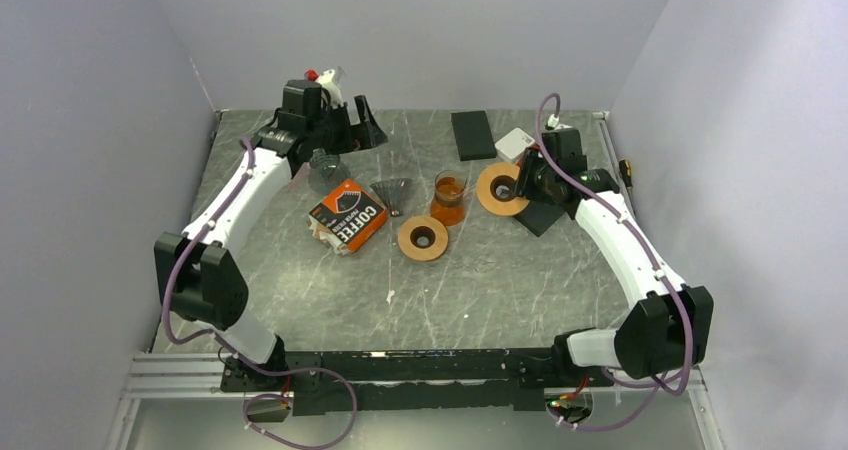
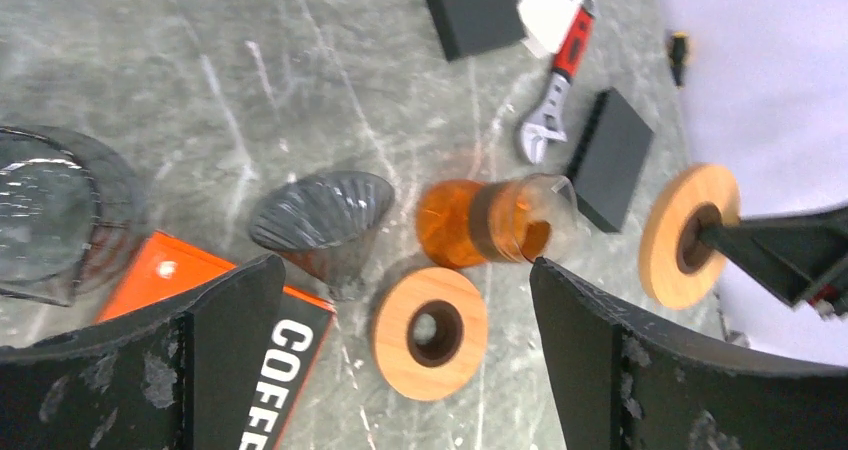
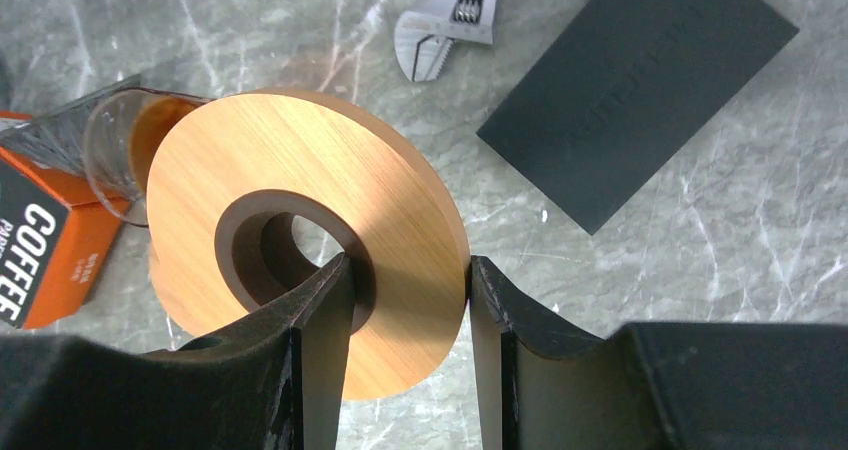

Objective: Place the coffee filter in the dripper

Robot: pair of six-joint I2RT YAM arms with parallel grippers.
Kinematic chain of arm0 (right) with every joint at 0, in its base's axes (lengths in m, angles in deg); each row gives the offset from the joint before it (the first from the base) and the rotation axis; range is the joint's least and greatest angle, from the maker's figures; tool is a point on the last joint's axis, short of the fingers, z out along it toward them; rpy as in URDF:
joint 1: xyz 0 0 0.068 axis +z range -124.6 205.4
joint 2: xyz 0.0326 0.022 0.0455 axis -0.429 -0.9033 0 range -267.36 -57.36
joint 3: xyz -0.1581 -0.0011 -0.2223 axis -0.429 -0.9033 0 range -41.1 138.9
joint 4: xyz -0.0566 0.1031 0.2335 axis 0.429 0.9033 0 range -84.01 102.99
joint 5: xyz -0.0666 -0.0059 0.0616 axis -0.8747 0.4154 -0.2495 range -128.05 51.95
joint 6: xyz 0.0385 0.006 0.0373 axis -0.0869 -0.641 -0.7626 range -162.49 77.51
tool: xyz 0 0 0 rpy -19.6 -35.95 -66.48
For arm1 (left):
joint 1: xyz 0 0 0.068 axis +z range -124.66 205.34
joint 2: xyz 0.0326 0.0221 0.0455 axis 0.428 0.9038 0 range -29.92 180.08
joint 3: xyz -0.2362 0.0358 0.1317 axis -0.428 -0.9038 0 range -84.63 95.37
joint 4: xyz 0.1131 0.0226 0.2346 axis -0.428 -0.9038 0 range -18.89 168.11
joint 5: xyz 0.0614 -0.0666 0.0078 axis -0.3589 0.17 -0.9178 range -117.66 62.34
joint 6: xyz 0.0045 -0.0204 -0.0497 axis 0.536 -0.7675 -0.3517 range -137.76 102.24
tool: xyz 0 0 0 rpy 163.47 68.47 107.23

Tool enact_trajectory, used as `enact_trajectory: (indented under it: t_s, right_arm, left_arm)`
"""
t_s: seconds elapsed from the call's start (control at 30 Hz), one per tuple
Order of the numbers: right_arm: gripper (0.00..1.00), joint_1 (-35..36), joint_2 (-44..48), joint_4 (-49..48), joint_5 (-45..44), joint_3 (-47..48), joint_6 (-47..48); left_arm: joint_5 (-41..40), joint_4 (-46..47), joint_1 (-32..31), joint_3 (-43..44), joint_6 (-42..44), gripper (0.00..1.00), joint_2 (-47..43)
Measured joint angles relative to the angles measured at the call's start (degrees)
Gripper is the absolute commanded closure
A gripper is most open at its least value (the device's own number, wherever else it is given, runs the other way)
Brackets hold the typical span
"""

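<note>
A dark ribbed cone dripper (image 1: 395, 192) lies tipped on the table, also in the left wrist view (image 2: 320, 215). An orange box printed COFFEE (image 1: 347, 216) lies beside it (image 2: 270, 370); no loose filter shows. My left gripper (image 1: 340, 135) is open and empty, held high over the back left (image 2: 405, 265). My right gripper (image 1: 522, 184) is shut on a wooden ring (image 3: 300, 220), one finger in its hole and one on its rim, lifted off the table. A second wooden ring (image 1: 422, 238) lies flat near the middle.
A glass carafe with amber tint (image 1: 449, 198) stands between the rings. A clear glass vessel (image 1: 325, 165) sits by the box. Two black blocks (image 1: 472, 134) (image 3: 640, 80), a white card (image 1: 517, 142) and a red-handled wrench (image 2: 555, 100) lie at the back right.
</note>
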State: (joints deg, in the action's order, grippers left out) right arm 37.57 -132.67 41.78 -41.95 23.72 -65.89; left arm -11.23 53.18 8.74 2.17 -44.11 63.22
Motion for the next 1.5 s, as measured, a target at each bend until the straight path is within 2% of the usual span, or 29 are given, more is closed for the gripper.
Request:
enact_trajectory:
  t_s: [0.3,0.57,0.73,1.1,1.5]
  right_arm:
    - [0.82,0.0,-2.5,1.6,3.3,6.2,1.7]
    - [0.82,0.7,-9.9,4.2,7.7,14.3,2.9]
    - [0.82,2.2,-13.3,5.0,9.2,18.7,3.4]
    - [0.82,7.8,-24.4,8.1,11.4,29.5,4.0]
    - [0.81,9.9,-28.8,10.1,10.0,32.9,4.5]
  left_arm:
    - [12.5,8.1,0.0,-8.2,-5.8,0.01,-2.6]
    - [17.8,15.5,-0.1,-14.0,-12.1,0.01,-2.6]
    - [16.6,13.8,-0.1,-13.5,-10.9,0.0,-2.8]
    - [4.3,2.8,1.6,-9.9,-2.0,0.01,-9.0]
    - [2.9,1.3,3.1,-11.1,-1.8,0.0,-9.4]
